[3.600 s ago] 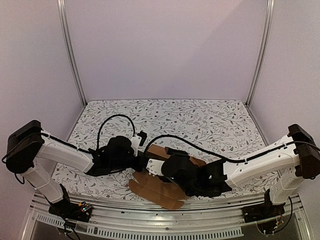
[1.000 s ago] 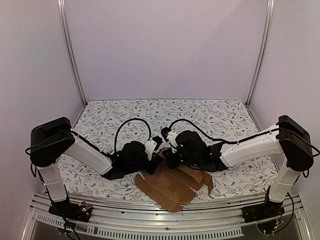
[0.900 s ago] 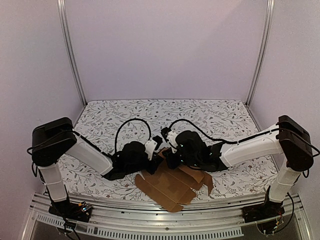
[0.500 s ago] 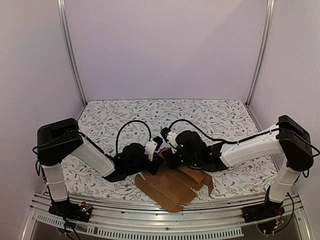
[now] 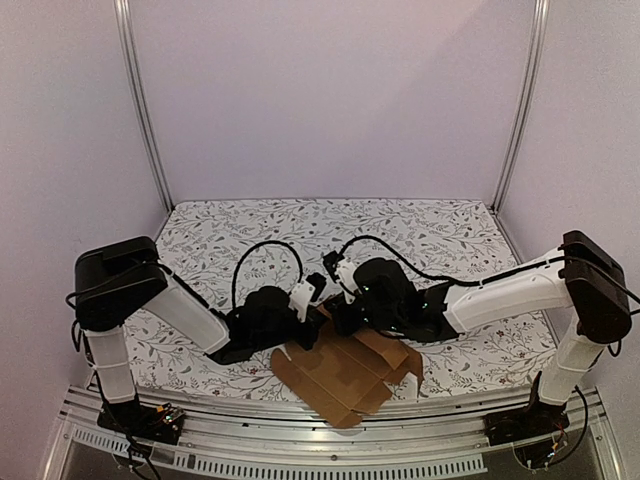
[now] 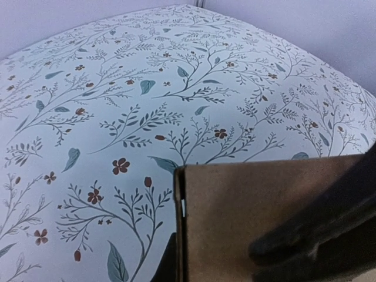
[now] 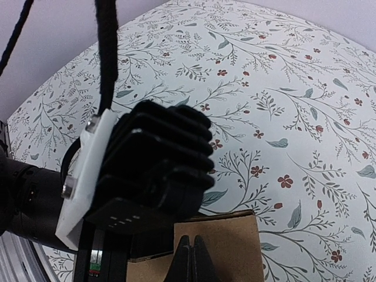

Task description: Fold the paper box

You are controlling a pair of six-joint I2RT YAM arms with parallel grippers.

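The paper box is a flat brown die-cut sheet lying near the table's front edge, its far flap lifted between the two arms. My left gripper is shut on that flap. In the left wrist view the cardboard fills the lower right, its creased edge upright, and one dark finger shows behind it. My right gripper is shut, and its fingertips lie pressed together against the brown flap. Nothing shows between them.
The floral table cloth stretches behind the arms to the back wall. The left arm's black wrist block sits just to the left of my right gripper. A metal rail runs along the front edge.
The left jaws have shut on the flap. The sheet's right end has shifted slightly. The right gripper has shut and moved across and down.
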